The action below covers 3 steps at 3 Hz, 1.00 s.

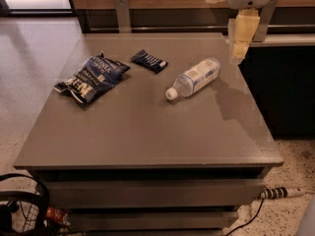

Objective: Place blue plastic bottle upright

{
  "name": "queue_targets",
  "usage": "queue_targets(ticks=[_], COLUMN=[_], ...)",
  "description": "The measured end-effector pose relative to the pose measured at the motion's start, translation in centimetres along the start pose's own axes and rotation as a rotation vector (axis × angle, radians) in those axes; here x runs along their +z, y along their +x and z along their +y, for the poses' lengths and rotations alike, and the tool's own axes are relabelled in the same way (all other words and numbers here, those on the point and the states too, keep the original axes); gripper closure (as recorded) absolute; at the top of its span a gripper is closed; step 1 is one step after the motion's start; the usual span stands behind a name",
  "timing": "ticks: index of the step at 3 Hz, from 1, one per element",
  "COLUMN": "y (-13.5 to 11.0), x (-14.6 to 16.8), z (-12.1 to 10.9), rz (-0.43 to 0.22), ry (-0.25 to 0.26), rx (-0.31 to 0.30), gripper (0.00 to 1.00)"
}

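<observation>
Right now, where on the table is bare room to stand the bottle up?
The whole front half of the table is bare, in front of the snack bag and the lying bottle. The back is crowded: snack bag, small packet, bottle. The gripper hangs over the back right edge, beside the bottle's base.

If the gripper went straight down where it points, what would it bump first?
Probably the bare table, just right of the blue plastic bottle. The gripper hangs over the far right side, pointing down; depth is unclear.
</observation>
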<state>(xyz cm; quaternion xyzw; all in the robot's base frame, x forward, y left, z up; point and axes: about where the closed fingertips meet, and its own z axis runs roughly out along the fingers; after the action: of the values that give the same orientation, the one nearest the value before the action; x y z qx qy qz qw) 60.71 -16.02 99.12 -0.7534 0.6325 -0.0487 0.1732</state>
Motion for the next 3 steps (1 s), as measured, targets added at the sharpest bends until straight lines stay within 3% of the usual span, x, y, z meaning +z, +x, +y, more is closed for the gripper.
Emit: queue_targets(ticks=[2, 3], y=[-1.0, -0.2], x=[6.7, 7.8], z=[-2.2, -2.3], rz=[-0.001, -0.004], ry=[-0.109, -0.128], rx=[-0.066, -0.108], gripper=[0.0, 0.0])
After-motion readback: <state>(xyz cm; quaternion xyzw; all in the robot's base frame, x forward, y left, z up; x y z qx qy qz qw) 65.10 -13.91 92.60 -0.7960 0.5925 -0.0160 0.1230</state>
